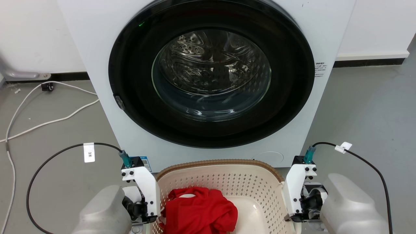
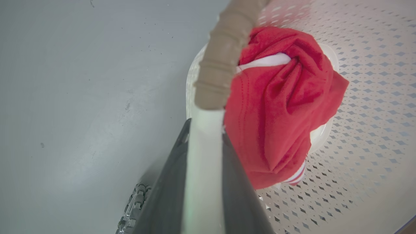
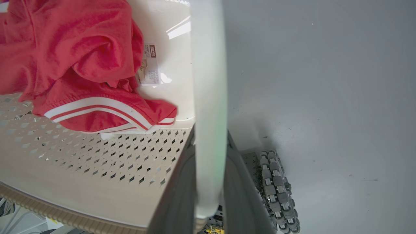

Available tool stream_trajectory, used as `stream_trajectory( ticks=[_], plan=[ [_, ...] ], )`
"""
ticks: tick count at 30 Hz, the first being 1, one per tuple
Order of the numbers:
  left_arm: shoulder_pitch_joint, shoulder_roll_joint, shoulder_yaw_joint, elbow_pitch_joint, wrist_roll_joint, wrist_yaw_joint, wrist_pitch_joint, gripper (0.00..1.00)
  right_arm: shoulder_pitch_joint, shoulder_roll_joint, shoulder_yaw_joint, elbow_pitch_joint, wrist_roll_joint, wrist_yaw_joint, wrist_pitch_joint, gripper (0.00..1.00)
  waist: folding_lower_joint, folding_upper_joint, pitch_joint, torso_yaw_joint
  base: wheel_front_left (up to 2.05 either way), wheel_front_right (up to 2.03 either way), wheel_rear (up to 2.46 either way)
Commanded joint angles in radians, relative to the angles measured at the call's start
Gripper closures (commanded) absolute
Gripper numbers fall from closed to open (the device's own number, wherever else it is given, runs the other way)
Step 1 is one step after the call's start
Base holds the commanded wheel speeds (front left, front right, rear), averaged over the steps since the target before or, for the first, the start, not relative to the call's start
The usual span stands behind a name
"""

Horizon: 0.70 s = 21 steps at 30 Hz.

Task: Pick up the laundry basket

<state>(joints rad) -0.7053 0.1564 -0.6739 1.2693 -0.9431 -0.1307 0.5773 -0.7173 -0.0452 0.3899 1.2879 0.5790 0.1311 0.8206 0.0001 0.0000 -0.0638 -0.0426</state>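
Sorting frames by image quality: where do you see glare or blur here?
Head view: sharp, with reflections glaring on the washer door glass. Left wrist view: laundry basket handle and rim blurred, red garment crisp. Right wrist view: handle blurred likewise.

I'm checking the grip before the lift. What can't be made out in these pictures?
Cream perforated plastic laundry basket: near half and underside cut off by the head view's bottom edge.
Left gripper and right gripper: pads hidden by white handles, wrist views.
Basket floor beneath the red garment: covered.
White label: print too small, right wrist view.
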Motion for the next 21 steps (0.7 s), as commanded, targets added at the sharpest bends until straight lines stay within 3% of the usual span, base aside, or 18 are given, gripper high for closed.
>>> stream_trajectory(
  ticks=[1, 21],
  plan=[
    [0.011, 0.012, -0.003, 0.003, -0.001, 0.001, -0.005, 1.0, 0.009, -0.01, -0.003, 0.003, -0.011, -0.001, 0.002, 1.0, -0.0001, 0.0, 0.001, 0.0, 0.0, 0.0, 0.0],
    [0.008, 0.01, -0.024, 0.007, -0.023, 0.001, -0.006, 1.0, 0.009, -0.01, -0.011, 0.003, -0.018, -0.001, 0.016, 1.0, -0.0001, 0.0, 0.001, 0.002, 0.0, 0.0, 0.0]
  ],
)
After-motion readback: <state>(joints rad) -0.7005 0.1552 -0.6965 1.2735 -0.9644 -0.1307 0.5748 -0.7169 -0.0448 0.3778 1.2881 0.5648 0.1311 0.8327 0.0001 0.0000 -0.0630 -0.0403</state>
